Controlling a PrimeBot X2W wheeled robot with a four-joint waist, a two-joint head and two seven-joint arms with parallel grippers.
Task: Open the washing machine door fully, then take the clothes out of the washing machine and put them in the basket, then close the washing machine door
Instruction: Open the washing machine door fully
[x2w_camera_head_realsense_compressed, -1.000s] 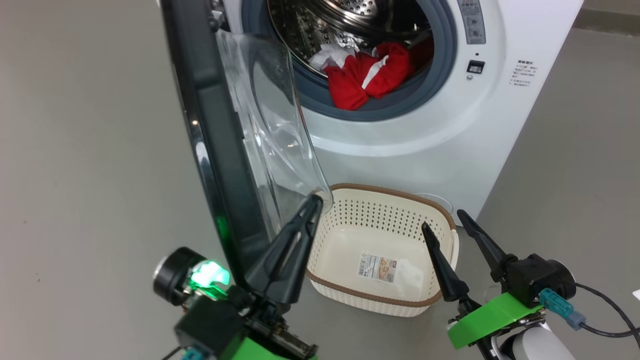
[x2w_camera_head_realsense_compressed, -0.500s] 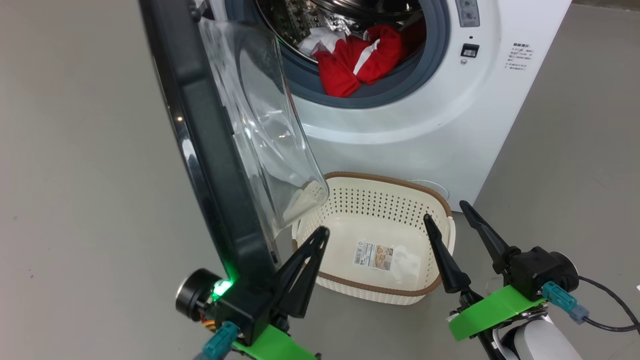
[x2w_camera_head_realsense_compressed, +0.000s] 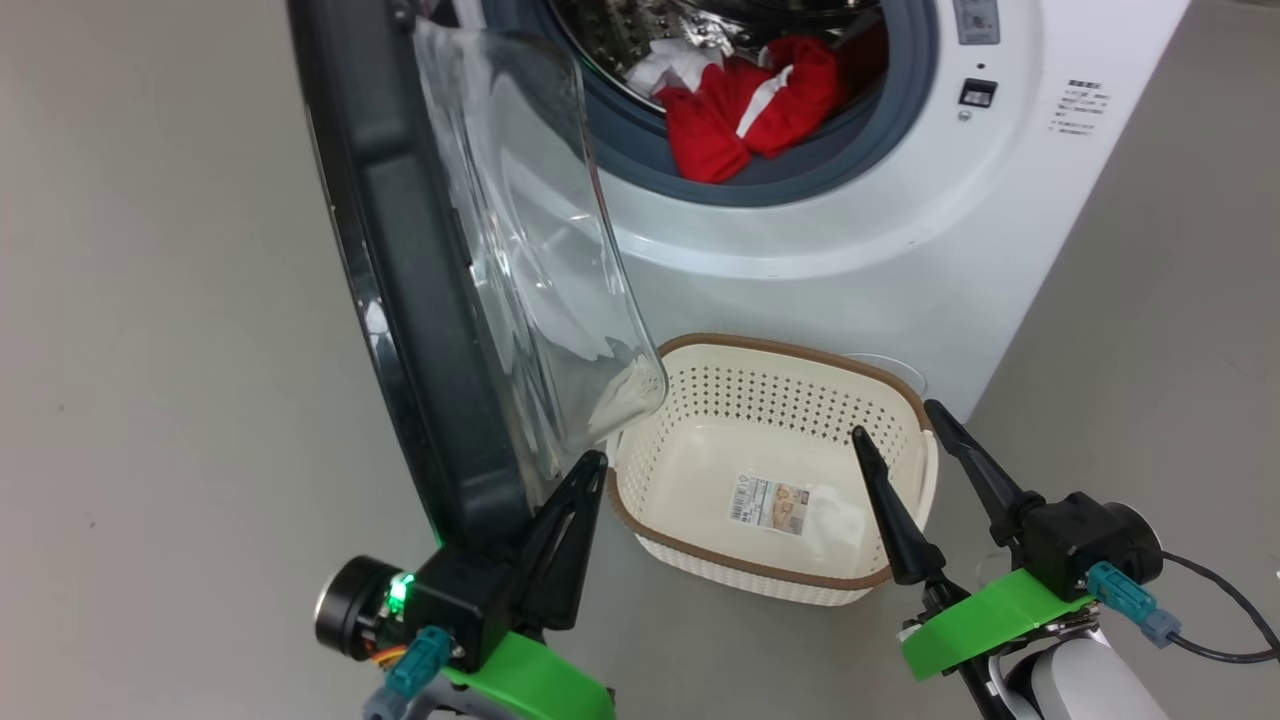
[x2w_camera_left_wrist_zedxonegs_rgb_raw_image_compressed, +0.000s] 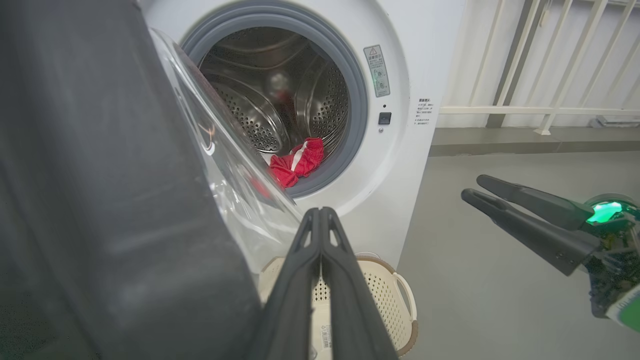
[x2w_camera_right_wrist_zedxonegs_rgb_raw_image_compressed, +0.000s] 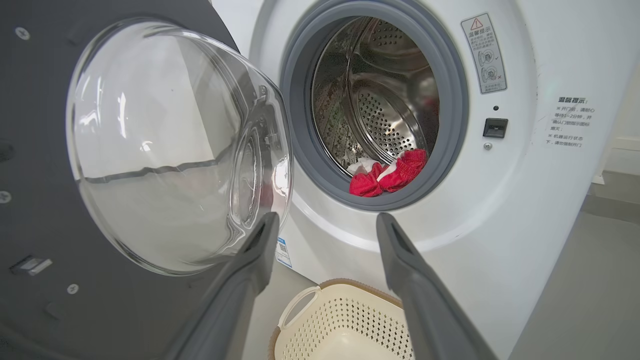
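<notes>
The door (x2w_camera_head_realsense_compressed: 400, 280) stands swung out, stiff and probably heavy; my left gripper (x2w_camera_head_realsense_compressed: 592, 466), fingers pressed together, sits by its lower rim. The clothes (x2w_camera_head_realsense_compressed: 750, 120) lie at the drum's (x2w_camera_right_wrist_zedxonegs_rgb_raw_image_compressed: 395, 125) lip: soft, light, best pinched at a raised fold. Below, the basket (x2w_camera_head_realsense_compressed: 780, 350); my right gripper (x2w_camera_head_realsense_compressed: 895, 422) hangs spread beside it.

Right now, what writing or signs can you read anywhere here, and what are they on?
"温馨提示" heads a notice on the washing machine; lines beneath too small.
Warning-triangle sticker beside the drum opening: print unreadable.
Small label low on the front: unreadable.
Barcode sticker in the basket: print too small.
</notes>
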